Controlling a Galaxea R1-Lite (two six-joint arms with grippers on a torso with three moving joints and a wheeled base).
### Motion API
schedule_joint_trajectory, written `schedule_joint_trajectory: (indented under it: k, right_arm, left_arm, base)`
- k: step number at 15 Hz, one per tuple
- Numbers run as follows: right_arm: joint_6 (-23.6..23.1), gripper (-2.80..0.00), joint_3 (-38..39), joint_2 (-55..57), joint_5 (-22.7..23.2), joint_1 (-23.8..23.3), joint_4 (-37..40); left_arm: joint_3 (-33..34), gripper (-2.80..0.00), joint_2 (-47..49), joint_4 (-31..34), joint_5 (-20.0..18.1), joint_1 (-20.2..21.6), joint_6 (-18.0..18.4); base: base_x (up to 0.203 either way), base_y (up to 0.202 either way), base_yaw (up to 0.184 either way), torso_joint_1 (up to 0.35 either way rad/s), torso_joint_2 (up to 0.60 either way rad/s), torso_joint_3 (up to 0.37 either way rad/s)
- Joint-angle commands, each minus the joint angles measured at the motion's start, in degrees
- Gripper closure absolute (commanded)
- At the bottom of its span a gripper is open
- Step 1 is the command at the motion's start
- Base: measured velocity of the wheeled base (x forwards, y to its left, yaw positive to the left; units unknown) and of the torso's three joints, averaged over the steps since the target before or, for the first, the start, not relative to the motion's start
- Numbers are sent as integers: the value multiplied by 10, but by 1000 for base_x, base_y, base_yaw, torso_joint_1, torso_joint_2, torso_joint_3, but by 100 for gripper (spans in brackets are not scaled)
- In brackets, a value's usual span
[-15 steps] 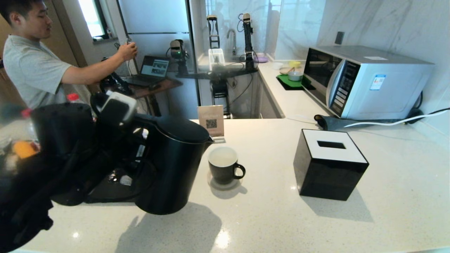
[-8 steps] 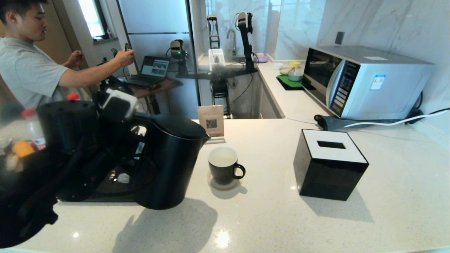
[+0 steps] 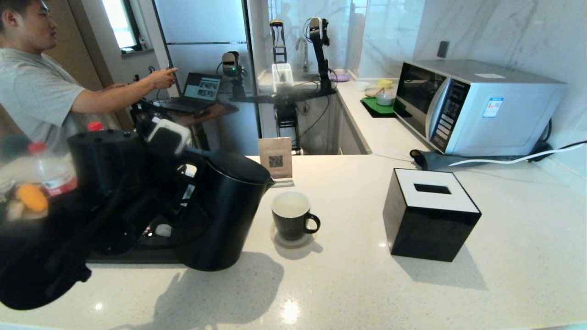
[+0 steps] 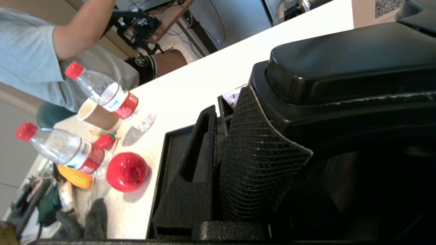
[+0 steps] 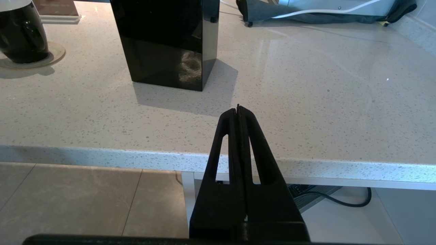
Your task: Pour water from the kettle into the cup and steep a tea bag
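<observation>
Gripping the kettle (image 3: 224, 211) handle, left gripper (image 4: 235, 177) fingers pinch it at the cup's (image 3: 292, 215) 9 o'clock; water appears poured, tea bag pending; right gripper (image 5: 237, 112) fingers pressed together, parked.

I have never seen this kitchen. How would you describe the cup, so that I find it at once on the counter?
Start at the silver microwave at the back right, then come forward to the black tissue box with the white top. The cup stands to that box's left, beside the tall black kettle. It is a small black mug, white inside, with a small loop handle, standing on a pale round coaster.
</observation>
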Motion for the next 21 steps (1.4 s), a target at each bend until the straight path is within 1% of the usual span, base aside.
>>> schedule_joint_trajectory:
  k: [1, 4, 6, 7, 11, 14, 17, 21]
  right_arm:
    - [0, 0, 0, 1, 0, 1, 0]
    - [0, 0, 0, 1, 0, 0, 0]
    - [0, 0, 0, 1, 0, 0, 0]
    - [0, 0, 0, 1, 0, 1, 0]
    - [0, 0, 0, 1, 0, 0, 0]
    - [0, 0, 0, 1, 0, 0, 0]
    - [0, 0, 0, 1, 0, 0, 0]
    - [0, 0, 0, 1, 1, 0, 0]
  left_arm:
    - [-12, 0, 16, -3, 2, 1, 11]
    - [-31, 0, 33, -3, 2, 2, 16]
    - [-41, 0, 41, 0, 13, 1, 16]
    - [-45, 0, 45, 1, 18, 0, 22]
    - [-56, 0, 55, 2, 19, 1, 27]
    - [-59, 0, 61, 1, 19, 0, 39]
    - [-59, 0, 65, 1, 19, 0, 42]
    - [-67, 0, 70, 1, 19, 0, 55]
  base:
    - [0, 0, 0, 0, 0, 0]
    - [0, 0, 0, 0, 0, 0]
    - [0, 0, 0, 0, 0, 0]
    - [0, 0, 0, 0, 0, 0]
    - [0, 0, 0, 0, 0, 0]
    - [0, 0, 0, 0, 0, 0]
    - [0, 0, 0, 0, 0, 0]
    - [0, 0, 0, 0, 0, 0]
